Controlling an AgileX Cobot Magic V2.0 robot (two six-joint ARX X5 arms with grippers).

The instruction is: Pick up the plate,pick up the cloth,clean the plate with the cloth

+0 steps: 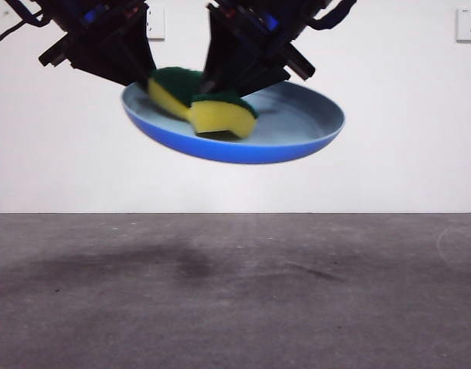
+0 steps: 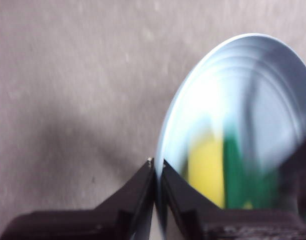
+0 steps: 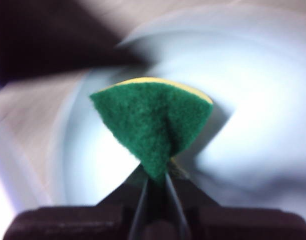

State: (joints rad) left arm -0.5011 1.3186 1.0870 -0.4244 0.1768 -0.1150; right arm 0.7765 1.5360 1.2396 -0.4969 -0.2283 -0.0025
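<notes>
My left tool [image 2: 155, 167] was clamped on the rim of the plate [image 1: 296, 127], holding the light-blue plate in the air well above the grey counter [image 1: 235, 300]. In the front view the plate's long axis ran from 9 to 3 o'clock, tilted slightly, its open face upward, and my grip sat at its 9 o'clock edge. My right tool [image 3: 157, 182] was pinched shut on the cloth [image 1: 212, 104], a yellow sponge with a dark green face. The sponge was folded by the squeeze, green side toward my tool, yellow foam against the plate's inner surface near the 9 o'clock side. A white wall [image 1: 389, 177] with two sockets stood behind. The plate's shadow lay on the counter below.
</notes>
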